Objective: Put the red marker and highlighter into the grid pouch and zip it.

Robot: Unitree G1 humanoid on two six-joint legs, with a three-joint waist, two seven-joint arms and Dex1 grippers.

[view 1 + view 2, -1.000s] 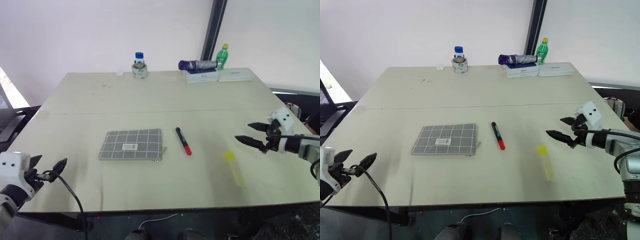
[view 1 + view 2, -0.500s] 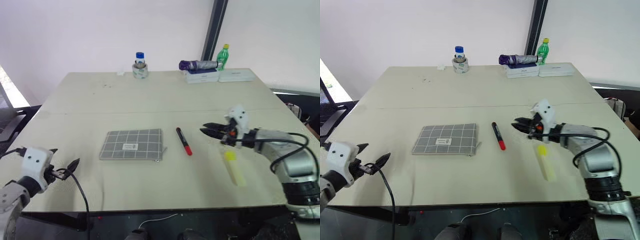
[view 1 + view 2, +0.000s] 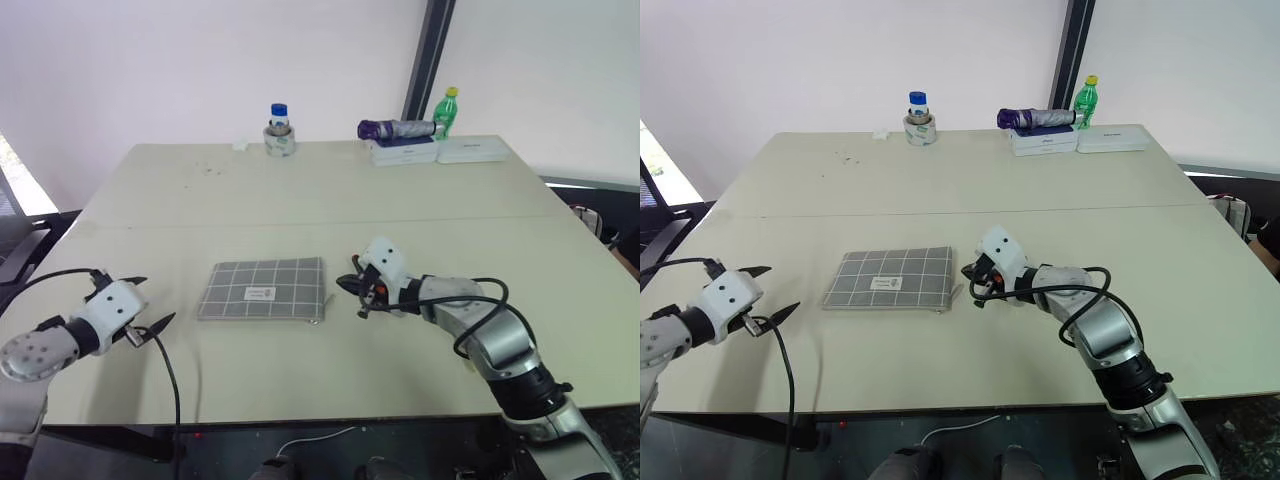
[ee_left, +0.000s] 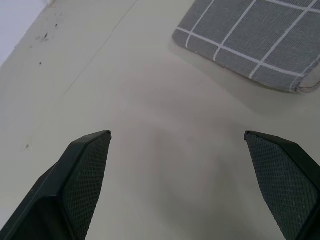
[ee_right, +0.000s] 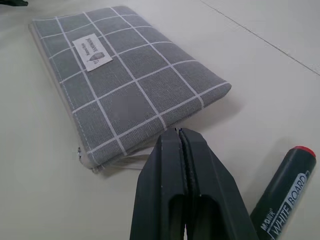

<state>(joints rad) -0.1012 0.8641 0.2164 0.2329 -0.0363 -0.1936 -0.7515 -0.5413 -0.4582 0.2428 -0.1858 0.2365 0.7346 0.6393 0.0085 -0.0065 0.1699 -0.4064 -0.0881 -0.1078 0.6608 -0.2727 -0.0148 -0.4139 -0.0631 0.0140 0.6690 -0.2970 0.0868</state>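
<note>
A: On our left, the left gripper point(image 3: 150, 327) has its two black fingers spread wide, holding nothing, near the table edge. It is a bit closer to the flat grey cloth pouch with white grid lines point(image 3: 264, 289) than a second ago.

B: We think the pouch is soft and floppy. We should pinch it by the zipper end.

A: Next comes the slim black marker with a red end point(image 5: 282, 197), just beside the pouch. It looks light, hard and smooth, so it could roll. We would grab it at the middle.

B: Our right gripper point(image 3: 352, 288) is squeezed shut on nothing. It has swung across from the far right and now sits over the marker.

A: We cannot see the yellow highlighter now; the arm may cover it.
</note>
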